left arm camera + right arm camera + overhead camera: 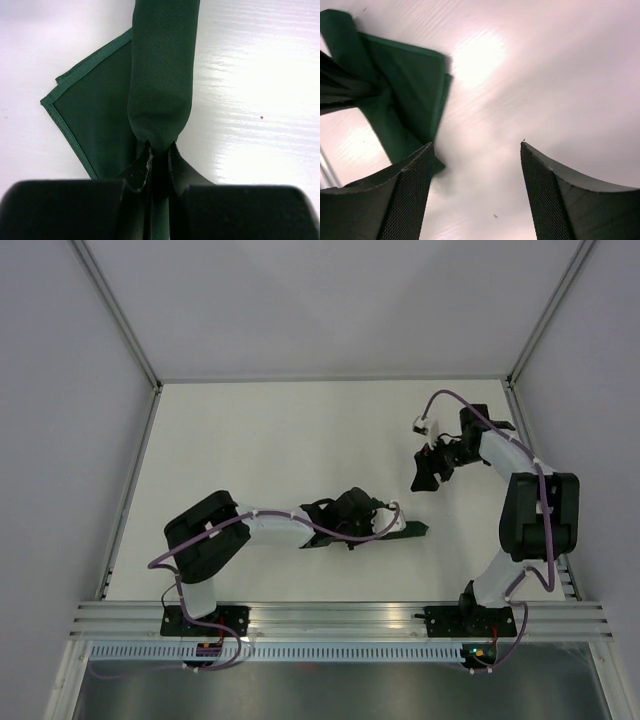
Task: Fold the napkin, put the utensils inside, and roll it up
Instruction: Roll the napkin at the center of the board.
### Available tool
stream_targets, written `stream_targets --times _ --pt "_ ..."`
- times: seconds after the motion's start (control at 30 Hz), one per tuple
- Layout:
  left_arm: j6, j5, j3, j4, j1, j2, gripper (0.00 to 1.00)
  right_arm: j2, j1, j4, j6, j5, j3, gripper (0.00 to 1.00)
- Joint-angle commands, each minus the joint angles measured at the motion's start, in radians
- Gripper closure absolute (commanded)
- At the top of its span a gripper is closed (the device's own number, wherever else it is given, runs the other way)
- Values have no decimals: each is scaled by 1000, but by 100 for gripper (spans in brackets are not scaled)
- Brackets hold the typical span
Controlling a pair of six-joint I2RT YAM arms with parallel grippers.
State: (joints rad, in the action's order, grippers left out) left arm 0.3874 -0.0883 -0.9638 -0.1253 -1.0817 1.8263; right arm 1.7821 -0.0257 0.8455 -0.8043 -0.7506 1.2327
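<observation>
The left gripper (160,152) pinches the middle of the napkin (162,75), a dark green, faintly shiny woven cloth rolled into a soft tube running straight out from its fingertips. A flat hemmed corner spreads left of the tube on the white table (260,75). The right gripper (475,150) hangs spread wide, holding nothing, with the napkin off to its left.

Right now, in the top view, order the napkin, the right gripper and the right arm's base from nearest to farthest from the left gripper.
1. napkin: clamped in the left gripper.
2. right gripper: farther back, to the right.
3. right arm's base: near edge, right side.
</observation>
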Motion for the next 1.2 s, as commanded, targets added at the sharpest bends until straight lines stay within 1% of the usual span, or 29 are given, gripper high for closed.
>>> stream_targets --times 0.0,0.03,0.07,0.1,0.17,0.2,0.23,0.27,0.37,0.43,0.53,0.57,0.63,0.67,0.73,0.77,0.97,1.17 --pt "-119 -154 -55 177 57 30 98 -157 85 -74 2 -59 -48 25" --pt "-139 -177 -67 197 69 34 98 -191 93 -92 -15 -55 -76 26" --pt "-148 -226 -91 211 92 42 98 -228 99 -111 -22 -50 -141 26" --pt "-156 -247 -105 252 104 59 98 -309 98 -149 -36 -47 -177 26" --pt "-188 -312 -154 289 138 83 98 -392 98 -189 -67 -33 -281 26" --pt "-196 -338 -174 340 150 112 98 -470 96 -224 -76 -27 -312 26" --pt "-214 -365 -193 358 163 131 98 -502 96 -235 -87 -23 -340 25" --pt "-222 -410 -226 380 183 146 98 -533 98 -246 -108 -27 -387 25" --pt "-243 -491 -300 463 218 214 98 -642 89 -234 -183 -61 -447 25" --pt "-251 -525 -334 513 233 258 98 -668 73 -215 -217 -66 -475 25" --pt "-259 -580 -374 542 259 298 98 -727 5 -256 -213 -58 -542 25" --pt "-265 -614 -389 549 275 309 98 -762 -43 -281 -198 -47 -583 25" --pt "-274 -646 -417 578 289 327 98 -802 -103 -365 -147 20 -627 25" --pt "-275 -662 -424 585 296 344 98 -819 -173 -396 -133 55 -669 25" --pt "-277 -671 -435 602 304 356 98 -855 -239 -489 -101 144 -709 24" --pt "-278 -683 -443 613 305 369 98 -859 -290 -534 -101 169 -737 24" --pt "-282 -737 -477 657 316 415 98 -805 -442 -646 -95 312 -788 24" --pt "-283 -758 -509 685 324 459 98 -791 -597 -692 -82 414 -823 24"
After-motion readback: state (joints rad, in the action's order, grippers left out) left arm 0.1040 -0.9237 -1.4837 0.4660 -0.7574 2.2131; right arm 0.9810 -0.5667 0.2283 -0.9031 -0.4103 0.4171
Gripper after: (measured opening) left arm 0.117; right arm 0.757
